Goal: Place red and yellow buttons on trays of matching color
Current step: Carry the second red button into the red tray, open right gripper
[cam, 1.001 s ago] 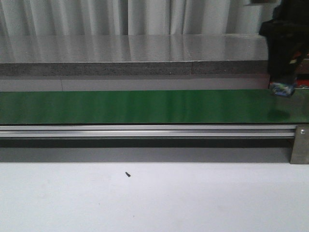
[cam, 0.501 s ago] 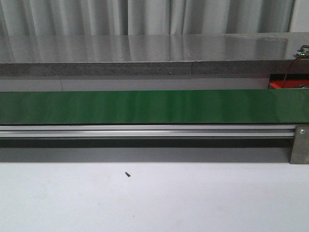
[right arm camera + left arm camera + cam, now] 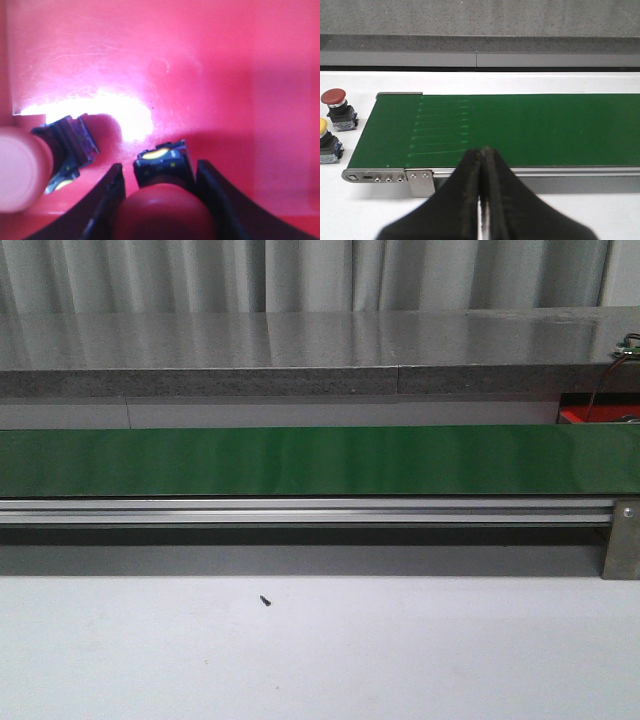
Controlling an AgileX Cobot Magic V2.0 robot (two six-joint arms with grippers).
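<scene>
In the right wrist view my right gripper [image 3: 161, 192] is low over the red tray [image 3: 225, 75]. A red button [image 3: 165, 210] stands between its jaws, dark body toward the tray floor, with the jaws closed on its red cap. A second button [image 3: 60, 150] lies on its side in the tray beside it. In the left wrist view my left gripper [image 3: 482, 152] is shut and empty above the near edge of the green belt [image 3: 520, 125]. A red button [image 3: 333, 97] and a yellow button [image 3: 324, 131] stand on the white table past the belt's end.
The front view shows the green belt [image 3: 320, 460] on its aluminium rail [image 3: 300, 510], a grey ledge [image 3: 300, 340] behind, a corner of the red tray [image 3: 598, 415] at far right and a small dark speck [image 3: 265, 600] on the white table. Neither gripper shows there.
Earlier the right arm held a button over the belt's right end in the front view. It has since left that view.
</scene>
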